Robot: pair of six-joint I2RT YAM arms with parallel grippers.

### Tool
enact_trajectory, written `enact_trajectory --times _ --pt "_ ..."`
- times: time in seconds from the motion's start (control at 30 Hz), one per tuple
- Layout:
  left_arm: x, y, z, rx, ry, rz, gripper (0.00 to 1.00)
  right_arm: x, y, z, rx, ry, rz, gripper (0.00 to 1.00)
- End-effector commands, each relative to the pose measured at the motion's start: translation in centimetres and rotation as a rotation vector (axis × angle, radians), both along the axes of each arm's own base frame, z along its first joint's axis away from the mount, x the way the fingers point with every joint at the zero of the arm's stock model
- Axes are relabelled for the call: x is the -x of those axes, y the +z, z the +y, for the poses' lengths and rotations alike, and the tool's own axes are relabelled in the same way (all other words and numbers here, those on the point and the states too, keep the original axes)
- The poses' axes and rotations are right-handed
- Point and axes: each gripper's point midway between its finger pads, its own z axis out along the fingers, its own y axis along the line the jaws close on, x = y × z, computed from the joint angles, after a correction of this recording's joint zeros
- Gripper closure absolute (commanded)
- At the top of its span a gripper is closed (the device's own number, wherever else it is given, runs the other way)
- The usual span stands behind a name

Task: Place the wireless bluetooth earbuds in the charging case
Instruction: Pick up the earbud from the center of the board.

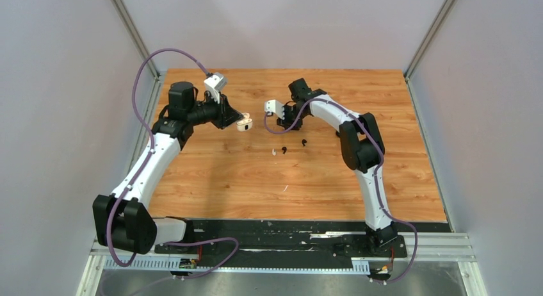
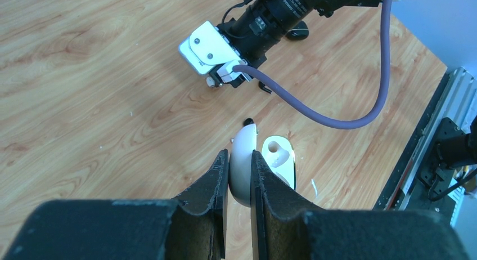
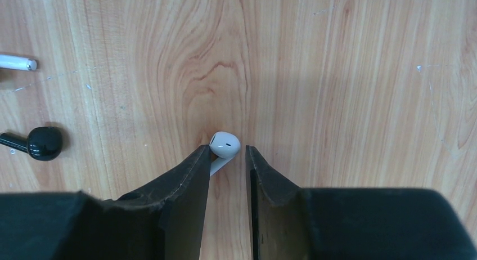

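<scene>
My left gripper (image 2: pixel 241 153) is shut on the smooth half of the open white charging case (image 2: pixel 243 158) and holds it above the table. The case's socketed half (image 2: pixel 279 156) hangs to the right of the fingers, its visible socket empty. The case also shows in the top view (image 1: pixel 244 123). My right gripper (image 3: pixel 228 150) is open and low over the table. A white earbud (image 3: pixel 225 144) lies at its tips, touching the left finger, with its stem under that finger. A black earbud (image 3: pixel 43 143) and another white earbud (image 3: pixel 17 62) lie to the left. Two black earbuds (image 1: pixel 283 149) (image 1: pixel 303 142) show in the top view.
The right wrist's white camera block (image 2: pixel 205 46) and purple cable (image 2: pixel 349 122) are just beyond the case. A pale sliver (image 1: pixel 285 188) lies on the wooden table nearer the arm bases. Grey walls stand on three sides.
</scene>
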Motion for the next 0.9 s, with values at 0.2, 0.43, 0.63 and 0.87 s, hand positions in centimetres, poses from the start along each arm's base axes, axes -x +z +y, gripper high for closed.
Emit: enact_trajectory --times 0.2,0.43,0.63,0.87 --pt "-0.1 1.5 0.3 0.007 0.008 -0.059 1.00 1.0 -1.6 1.6 0.001 0.042 0.088 0.72" --pt "0.0 1.3 0.4 0.009 0.010 -0.051 1.00 1.7 -2.5 1.3 0.021 0.029 0.151 0.75" --pt "0.0 1.2 0.3 0.013 0.008 -0.046 1.00 1.7 -2.5 1.1 0.008 -0.060 0.233 0.75" --pt "-0.2 1.3 0.1 0.019 0.002 -0.042 1.00 2.3 -3.7 0.2 0.030 -0.116 0.325 0.76"
